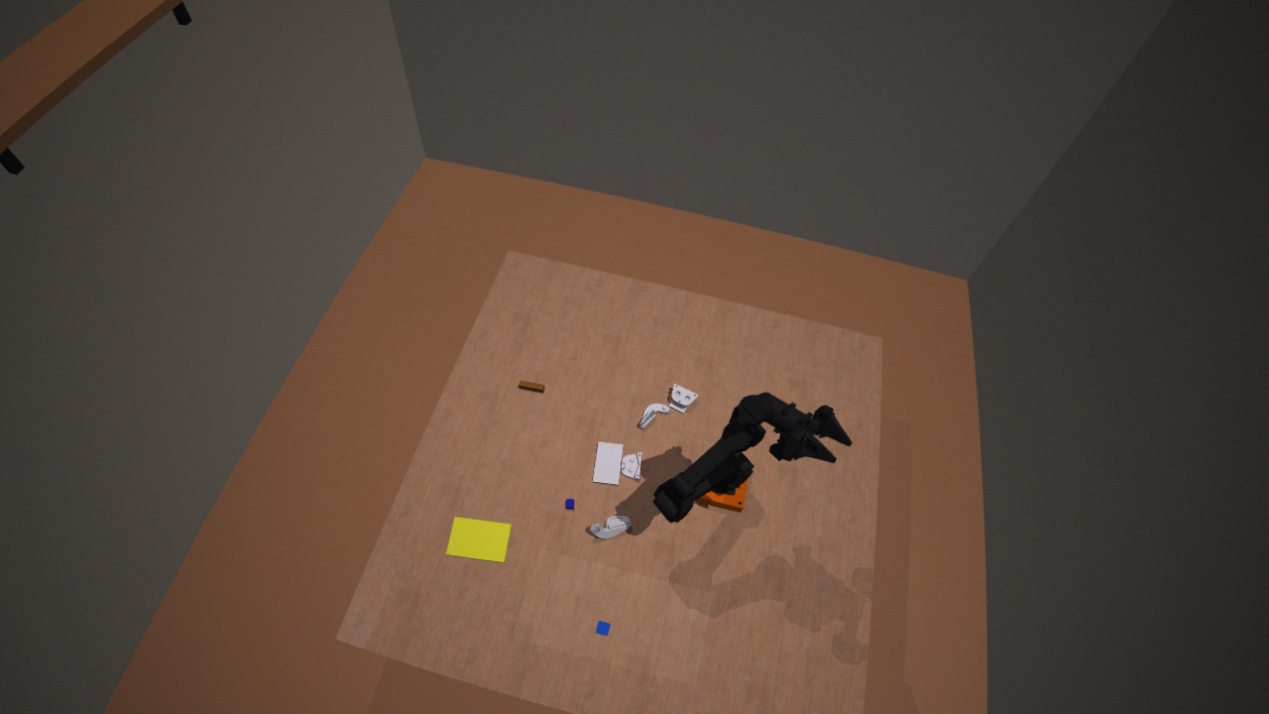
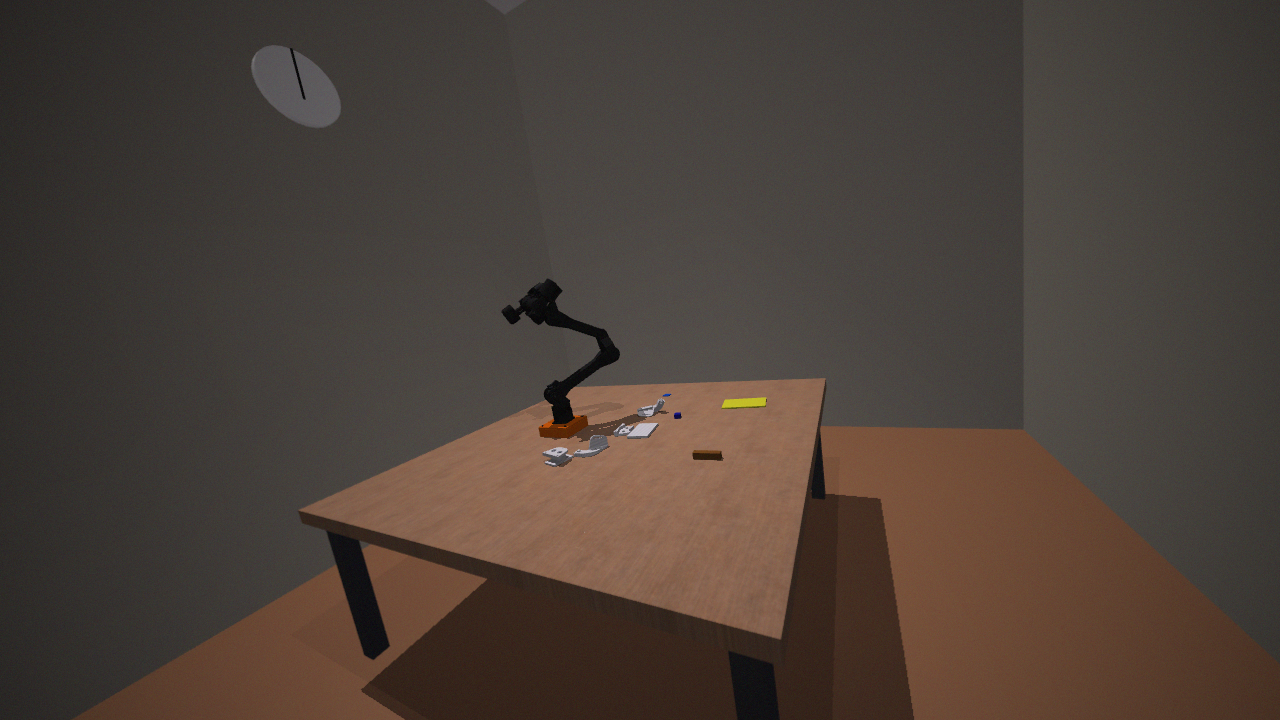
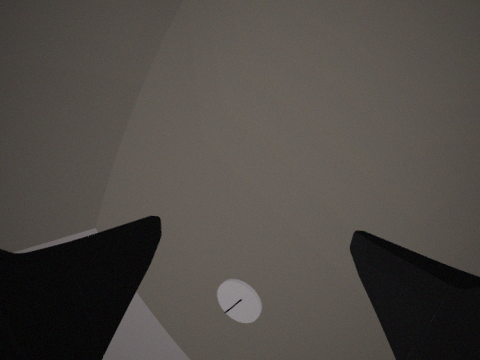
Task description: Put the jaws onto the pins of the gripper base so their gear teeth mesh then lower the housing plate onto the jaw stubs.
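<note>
My gripper point(image 1: 843, 450) point(image 3: 258, 235) is open and empty, high in the air and far from the parts; the wrist view shows only walls and a clock between its fingers. A white plate-like part point(image 1: 683, 396) point(image 2: 556, 453) with two round features lies on the table. One white curved jaw point(image 1: 654, 411) point(image 2: 597, 444) lies close beside it. A second similar part point(image 1: 632, 465) point(image 2: 623, 430) lies against a flat white slab point(image 1: 608, 463) point(image 2: 642, 430). The other jaw point(image 1: 609, 529) point(image 2: 651, 409) lies apart. Neither jaw is on pins. I cannot tell surely which part is base or housing.
My orange mount point(image 1: 727, 501) point(image 2: 563, 428) stands beside the parts. A dark blue cube point(image 1: 569, 503) point(image 2: 677, 415), a brown block point(image 1: 531, 386) point(image 2: 707, 454), a yellow panel point(image 1: 479, 539) point(image 2: 744, 402) and a blue square point(image 1: 602, 628) point(image 2: 666, 394) lie around them.
</note>
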{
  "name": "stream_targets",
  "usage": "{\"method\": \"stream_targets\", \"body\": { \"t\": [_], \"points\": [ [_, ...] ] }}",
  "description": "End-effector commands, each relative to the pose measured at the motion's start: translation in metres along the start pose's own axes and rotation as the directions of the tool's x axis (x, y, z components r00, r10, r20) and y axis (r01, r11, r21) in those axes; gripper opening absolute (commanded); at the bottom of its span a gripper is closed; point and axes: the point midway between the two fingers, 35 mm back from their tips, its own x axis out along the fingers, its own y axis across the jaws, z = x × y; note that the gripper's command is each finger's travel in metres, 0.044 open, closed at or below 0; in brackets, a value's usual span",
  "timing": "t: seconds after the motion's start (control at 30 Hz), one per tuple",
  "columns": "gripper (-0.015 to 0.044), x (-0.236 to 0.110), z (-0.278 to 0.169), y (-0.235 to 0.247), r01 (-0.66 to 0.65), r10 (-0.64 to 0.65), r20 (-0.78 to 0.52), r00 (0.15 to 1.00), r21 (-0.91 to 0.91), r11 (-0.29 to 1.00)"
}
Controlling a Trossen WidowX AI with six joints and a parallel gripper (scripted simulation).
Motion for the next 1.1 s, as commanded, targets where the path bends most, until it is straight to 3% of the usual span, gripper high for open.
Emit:
{"method": "stream_targets", "body": {
  "t": [0.0,0.53,1.07],
  "points": [
    [0.044,0.0,-0.009,-0.013,0.042,-0.046,-0.041,0.998,-0.089,0.995],
    [0.044,-0.004,-0.032,-0.055,0.129,-0.189,-0.146,0.971,-0.347,0.929],
    [0.044,-0.017,-0.054,-0.099,0.137,-0.345,-0.228,0.911,-0.621,0.772]
  ]
}}
